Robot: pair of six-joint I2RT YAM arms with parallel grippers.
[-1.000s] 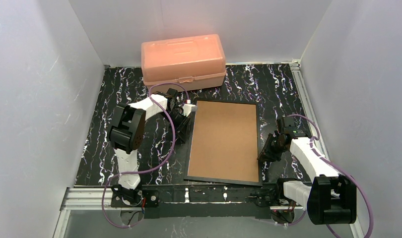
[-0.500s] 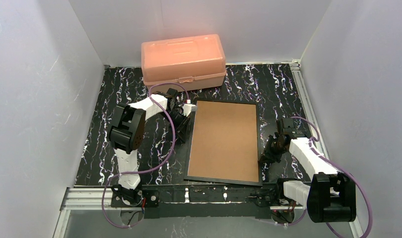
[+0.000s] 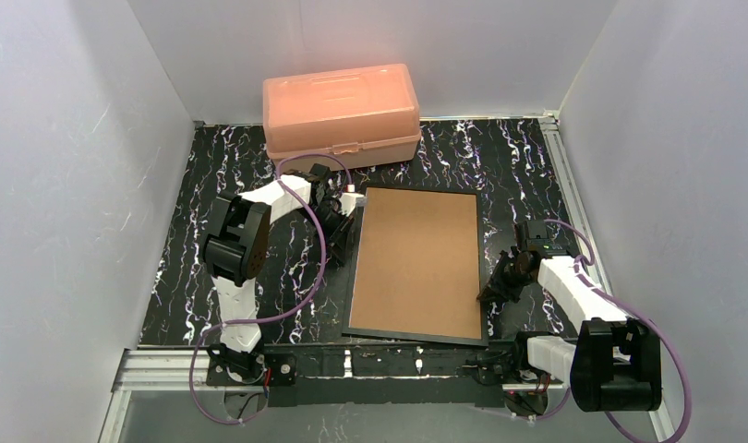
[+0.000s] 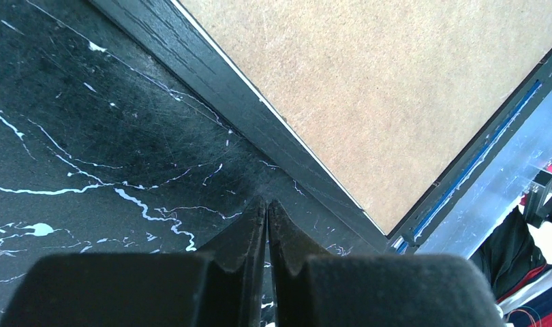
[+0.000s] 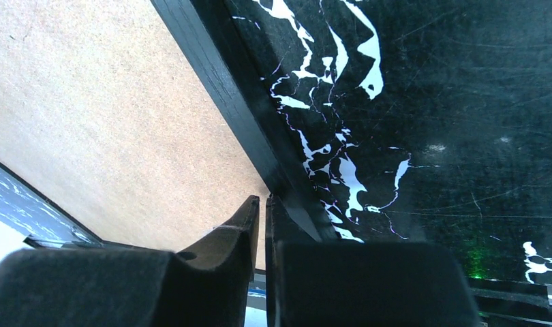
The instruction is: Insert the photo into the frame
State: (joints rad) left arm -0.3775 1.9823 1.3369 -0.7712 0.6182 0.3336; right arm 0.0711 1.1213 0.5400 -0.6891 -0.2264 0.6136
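Where the frame (image 3: 412, 338) lies: flat on the table (image 3: 223, 175), brown board (image 3: 415, 263) up.
Left gripper (image 4: 266, 204): pressed together, just beside the frame's edge.
Right gripper (image 5: 262, 201): nearly together; grip unclear.

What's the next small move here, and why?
Probably pry up the board at its right edge with the right gripper: it fills the frame, no photo shows, and those jaws sit at that rim, the left gripper shut alongside.
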